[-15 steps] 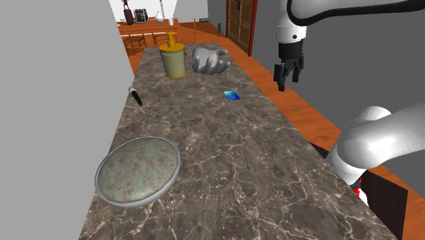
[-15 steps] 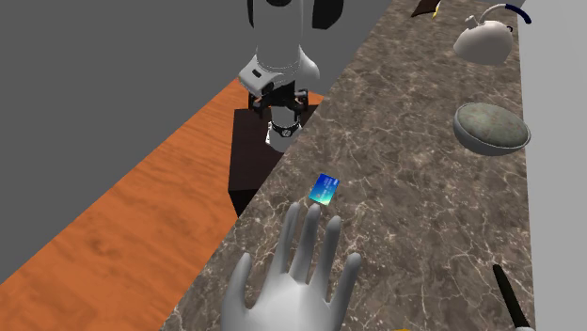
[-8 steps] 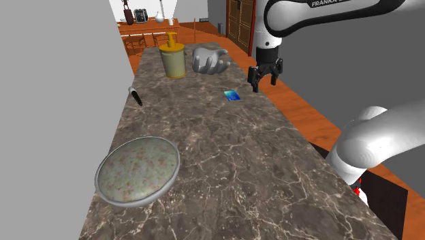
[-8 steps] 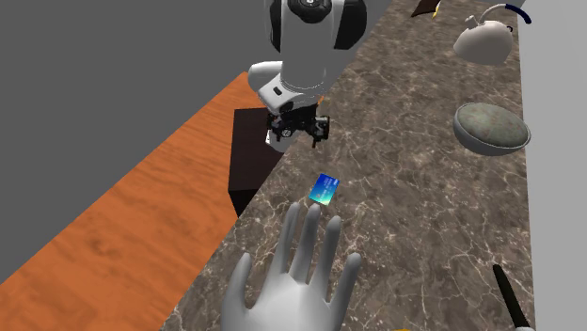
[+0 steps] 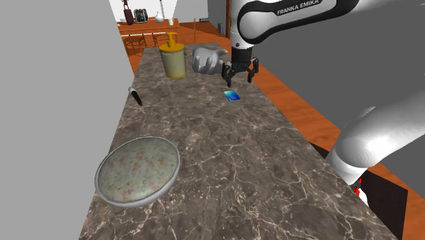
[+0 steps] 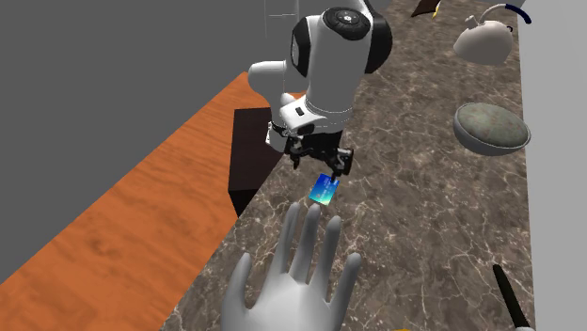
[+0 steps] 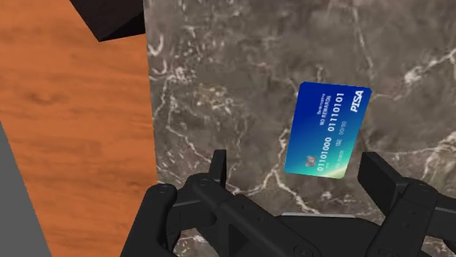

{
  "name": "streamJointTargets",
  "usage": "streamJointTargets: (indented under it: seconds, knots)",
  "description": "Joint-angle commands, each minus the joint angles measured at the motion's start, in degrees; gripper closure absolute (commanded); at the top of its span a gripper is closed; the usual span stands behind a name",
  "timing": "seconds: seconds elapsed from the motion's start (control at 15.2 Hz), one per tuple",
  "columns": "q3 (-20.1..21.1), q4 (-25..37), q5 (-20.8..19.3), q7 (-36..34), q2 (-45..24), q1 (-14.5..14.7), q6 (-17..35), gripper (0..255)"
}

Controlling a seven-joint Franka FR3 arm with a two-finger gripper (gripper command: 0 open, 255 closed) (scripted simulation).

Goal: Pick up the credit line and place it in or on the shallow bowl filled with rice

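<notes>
We are only at the approach: our gripper (image 5: 240,76) hangs with its fingers spread and empty over the blue credit card (image 5: 232,95). The card lies flat on the marbled counter (image 5: 225,157) near its edge, and as far as we can judge nothing touches it. The grasp, the lift and the carry to the shallow bowl (image 5: 136,202), well apart down the counter, are all left to do.

Light reads flat and even in all 3 views. Marble counter (image 5: 225,157) lit the same near to far. White arm (image 5: 293,17) brightest on top, shading to grey underneath, so light's from above, I reckon. Pale wall (image 5: 54,102) on the left is bright; dark wall (image 6: 94,94) dull grey. Card (image 7: 325,131) is vivid against the stone.
</notes>
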State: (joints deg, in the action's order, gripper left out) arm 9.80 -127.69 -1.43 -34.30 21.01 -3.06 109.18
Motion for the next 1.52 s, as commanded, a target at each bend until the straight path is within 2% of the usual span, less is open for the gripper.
streamJointTargets:
  seconds: [0.0, 0.13, 0.66, 1.12, 1.19, 1.45]
  knots:
    - [1.43, 2.40, -1.18, -4.59, -3.40, -0.68, 2.83, 0]
    - [2.36, 4.64, -2.42, -7.88, -5.98, -1.18, 4.37, 0]
    - [2.29, 0.56, -3.03, -8.29, -7.77, -1.42, 10.21, 0]
    - [2.29, 0.56, -3.03, -8.29, -7.77, -1.42, 10.21, 0]
    - [2.29, 0.56, -3.03, -8.28, -7.76, -1.42, 10.21, 255]
    - [2.33, 0.60, -3.04, -8.35, -7.82, -1.40, 10.21, 255]
